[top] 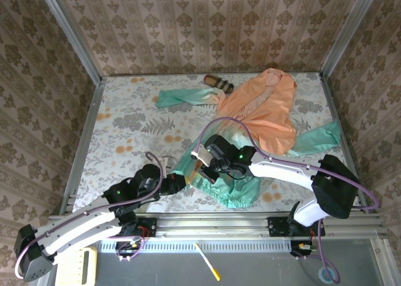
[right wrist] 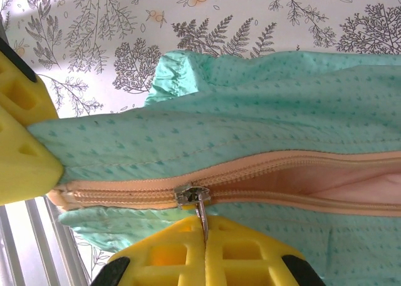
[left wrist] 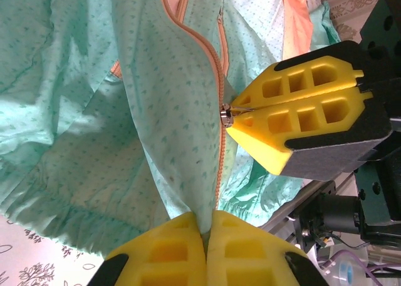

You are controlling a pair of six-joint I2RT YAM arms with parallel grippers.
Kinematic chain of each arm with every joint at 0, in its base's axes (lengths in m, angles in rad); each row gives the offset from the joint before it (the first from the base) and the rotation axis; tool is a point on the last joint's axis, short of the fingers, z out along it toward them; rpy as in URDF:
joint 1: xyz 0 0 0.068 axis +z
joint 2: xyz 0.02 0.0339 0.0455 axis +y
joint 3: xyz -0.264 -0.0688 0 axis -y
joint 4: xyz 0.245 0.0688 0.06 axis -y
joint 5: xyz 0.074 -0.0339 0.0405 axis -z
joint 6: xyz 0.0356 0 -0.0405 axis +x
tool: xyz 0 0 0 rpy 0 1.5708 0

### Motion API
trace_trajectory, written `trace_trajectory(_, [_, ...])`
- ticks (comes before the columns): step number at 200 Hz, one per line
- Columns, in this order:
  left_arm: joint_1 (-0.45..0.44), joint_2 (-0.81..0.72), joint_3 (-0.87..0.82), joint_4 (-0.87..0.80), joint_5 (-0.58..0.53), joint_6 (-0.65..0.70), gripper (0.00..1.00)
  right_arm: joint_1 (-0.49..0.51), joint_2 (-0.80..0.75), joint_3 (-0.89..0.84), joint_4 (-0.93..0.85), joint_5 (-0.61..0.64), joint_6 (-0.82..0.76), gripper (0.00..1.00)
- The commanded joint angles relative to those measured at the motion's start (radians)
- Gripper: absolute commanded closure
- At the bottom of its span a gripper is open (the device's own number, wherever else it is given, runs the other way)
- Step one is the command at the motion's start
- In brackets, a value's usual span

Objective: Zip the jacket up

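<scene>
Right hand (right wrist: 205,228) pinched shut on zipper pull (right wrist: 202,212), left hand (left wrist: 207,222) clamped tight on jacket (left wrist: 169,111) hem

We see a table (top: 125,120) covered in a white cloth printed with grey ferns and orange fruit. At twelve o'clock, near its far edge, a small brown striped cylinder (top: 218,82) lies on its side. Brown patterned wallpaper (top: 207,23) lines the walls. At six o'clock, below the metal rail (top: 213,222), lies a white stick (top: 207,270) with a yellow tip. At seven o'clock sits a pale yellow block (top: 88,267).
</scene>
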Motion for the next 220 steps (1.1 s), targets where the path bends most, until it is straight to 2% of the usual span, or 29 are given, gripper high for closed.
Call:
trace_trajectory(1, [0.006,0.012,0.070,-0.150,0.019,0.061,1.00,-0.026,-0.019,0.020,-0.027,0.083,-0.009,1.00])
trace_trajectory(65, [0.007,0.060,0.174,-0.315,-0.021,0.108,1.00,-0.033,0.000,0.040,-0.024,0.103,-0.012,1.00])
trace_trajectory(220, [0.009,-0.001,0.193,-0.499,-0.081,0.082,1.00,-0.155,0.090,0.117,-0.047,0.092,-0.063,1.00])
